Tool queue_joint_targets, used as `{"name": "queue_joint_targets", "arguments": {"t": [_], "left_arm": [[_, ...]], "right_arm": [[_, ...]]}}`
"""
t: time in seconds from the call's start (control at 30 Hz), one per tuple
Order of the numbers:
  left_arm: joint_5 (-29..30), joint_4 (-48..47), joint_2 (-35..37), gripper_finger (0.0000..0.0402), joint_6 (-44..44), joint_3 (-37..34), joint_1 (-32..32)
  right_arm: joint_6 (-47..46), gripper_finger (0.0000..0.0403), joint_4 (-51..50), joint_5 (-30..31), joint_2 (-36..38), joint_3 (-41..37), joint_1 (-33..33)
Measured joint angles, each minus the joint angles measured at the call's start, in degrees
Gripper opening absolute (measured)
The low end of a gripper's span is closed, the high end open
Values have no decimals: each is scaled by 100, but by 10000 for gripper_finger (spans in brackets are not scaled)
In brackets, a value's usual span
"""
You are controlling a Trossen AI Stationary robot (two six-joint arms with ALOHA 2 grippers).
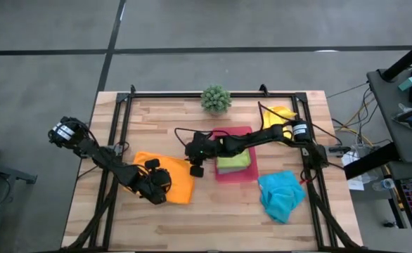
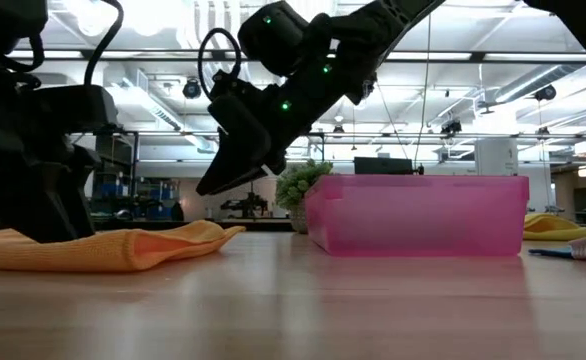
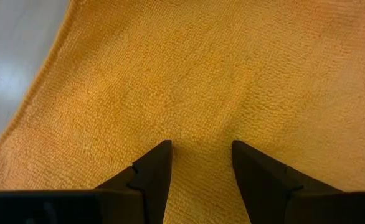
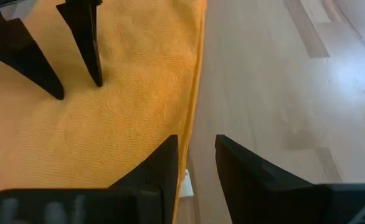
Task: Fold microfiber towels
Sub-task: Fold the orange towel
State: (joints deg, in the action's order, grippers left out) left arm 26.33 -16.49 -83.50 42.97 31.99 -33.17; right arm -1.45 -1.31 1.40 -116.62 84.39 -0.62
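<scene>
An orange towel [image 1: 174, 184] lies spread flat on the wooden table, left of centre. My left gripper [image 1: 157, 186] is open, with its fingertips down on the towel's middle [image 3: 201, 93]. My right gripper [image 1: 195, 169] is open with a narrow gap. It hangs above the towel's right edge [image 4: 198, 62], clear of it in the low view [image 2: 213, 185], with nothing between its fingers. A folded lime green towel [image 1: 234, 160] lies in the pink tray [image 1: 247, 132]. A turquoise towel [image 1: 280, 197] lies crumpled at the near right. A yellow towel [image 1: 282, 112] lies at the far right. My left gripper sets both tips of its open fingers [image 3: 161, 155] on the top face of the orange towel, well inside its edges, slanting down from the table's left. The cloth between the tips [image 3: 201, 134] lies flat on the table and is not pinched.
A small spiky green plant [image 1: 216, 99] stands at the far edge. The pink tray [image 2: 423, 215] sits just right of the orange towel. A black frame [image 1: 121, 105] runs along the table's sides. Bare wood shows between the towel and the near edge.
</scene>
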Motion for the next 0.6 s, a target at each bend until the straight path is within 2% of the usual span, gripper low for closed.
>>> {"name": "queue_joint_targets", "arguments": {"t": [0.17, 0.37, 0.6], "left_arm": [[11, -2, 0, 155, -23, -2, 0], [15, -2, -2, 155, -26, -2, 0], [48, 9, -6, 155, -104, -4, 4]], "right_arm": [[-4, 96, 81, -5, -9, -20, -11], [-77, 95, 364, -22, -372, -32, -2], [-247, 87, 300, -592, -436, -17, 0]]}}
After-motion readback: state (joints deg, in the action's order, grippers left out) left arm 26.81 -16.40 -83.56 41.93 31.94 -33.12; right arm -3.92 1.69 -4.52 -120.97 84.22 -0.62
